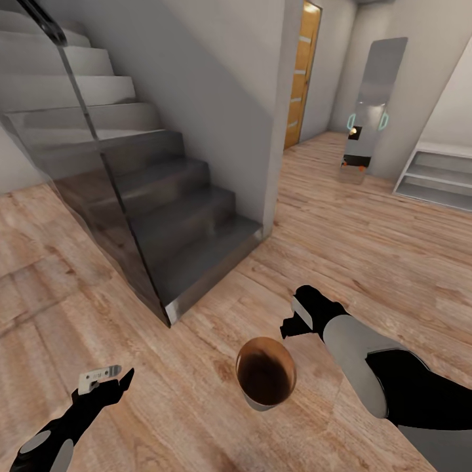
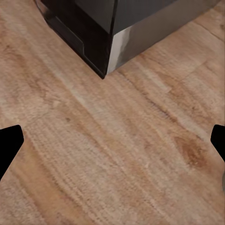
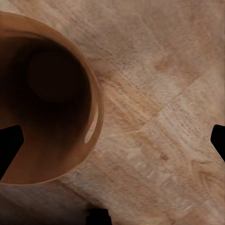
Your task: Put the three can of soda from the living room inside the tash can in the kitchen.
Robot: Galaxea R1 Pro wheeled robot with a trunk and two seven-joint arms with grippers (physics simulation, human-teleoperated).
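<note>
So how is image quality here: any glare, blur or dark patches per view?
Head view: soft even light, the glass stair railing faintly reflective, the far mirror blurry. Right wrist view: a bright glint on the trash can rim, its bottom dark. Left wrist view: floor grain soft, the stair corner very dark.

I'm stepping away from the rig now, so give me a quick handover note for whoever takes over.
Left hand: open, empty, low over the wood floor near the foot of the stairs.
Right hand: open, empty, just beside the trash can.
Trash can: upright on the floor between the arms; inside looks empty.
Done: no can seen in the bin.
Left: find the three soda cans and drop each into the bin.
</note>
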